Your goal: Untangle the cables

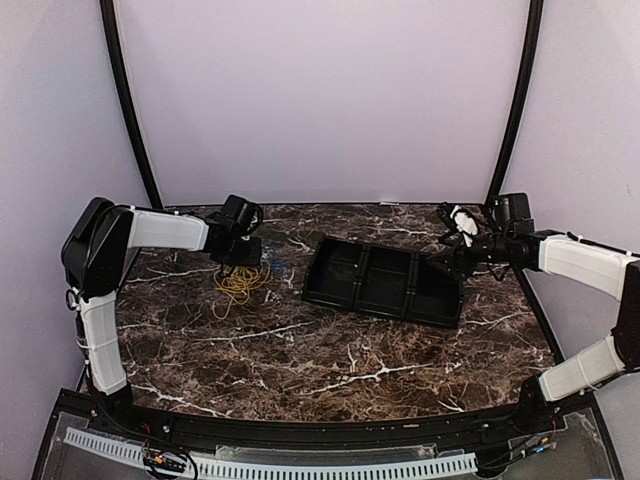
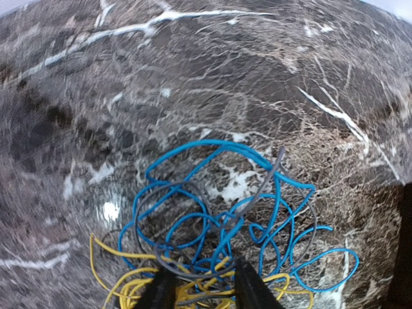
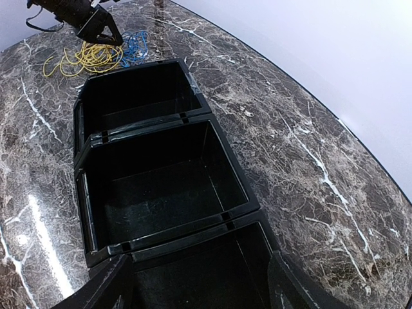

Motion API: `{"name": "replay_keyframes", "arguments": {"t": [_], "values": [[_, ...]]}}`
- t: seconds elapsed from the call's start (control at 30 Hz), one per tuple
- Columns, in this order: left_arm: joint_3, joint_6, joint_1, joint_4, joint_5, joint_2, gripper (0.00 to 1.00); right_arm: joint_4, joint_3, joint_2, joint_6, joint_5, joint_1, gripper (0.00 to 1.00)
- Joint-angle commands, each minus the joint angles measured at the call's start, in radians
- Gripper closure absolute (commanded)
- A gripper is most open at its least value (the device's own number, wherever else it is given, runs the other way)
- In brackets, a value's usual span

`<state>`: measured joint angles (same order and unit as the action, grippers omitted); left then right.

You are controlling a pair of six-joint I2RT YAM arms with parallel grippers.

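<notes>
Got the left end effector (image 2: 205,273) partly open, straddling the cables (image 1: 240,284) heaped on the tabletop (image 1: 300,365) left of the black tray (image 1: 380,306). And the right end effector (image 3: 199,267): wide open over its end compartment, gripping nothing.

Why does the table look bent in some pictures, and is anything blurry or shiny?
Left wrist view: the wide lens bulges the table, the left fingers are blurred, the cables sharp. Right wrist view: the table edge curves, and light streaks shine on the marble beside the tray. Top external view: straight and evenly lit.
</notes>
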<state>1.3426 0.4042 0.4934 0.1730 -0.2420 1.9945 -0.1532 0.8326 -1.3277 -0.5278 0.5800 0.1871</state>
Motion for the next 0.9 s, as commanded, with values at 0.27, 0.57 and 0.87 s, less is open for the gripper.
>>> {"name": "replay_keyframes", "arguments": {"t": [0.27, 0.57, 0.87], "values": [[-0.502, 0.112, 0.012, -0.255, 0.205, -0.490, 1.00, -0.003, 0.006, -0.040, -0.032, 0.017, 0.002, 0.27], [-0.972, 0.213, 0.105, -0.514, 0.420, -0.934, 1.00, -0.163, 0.164, -0.092, -0.106, -0.047, 0.283, 0.33], [-0.938, 0.199, 0.152, -0.363, 0.291, -1.066, 0.46, -0.282, 0.401, -0.309, -0.132, -0.064, 0.536, 0.41]]}}
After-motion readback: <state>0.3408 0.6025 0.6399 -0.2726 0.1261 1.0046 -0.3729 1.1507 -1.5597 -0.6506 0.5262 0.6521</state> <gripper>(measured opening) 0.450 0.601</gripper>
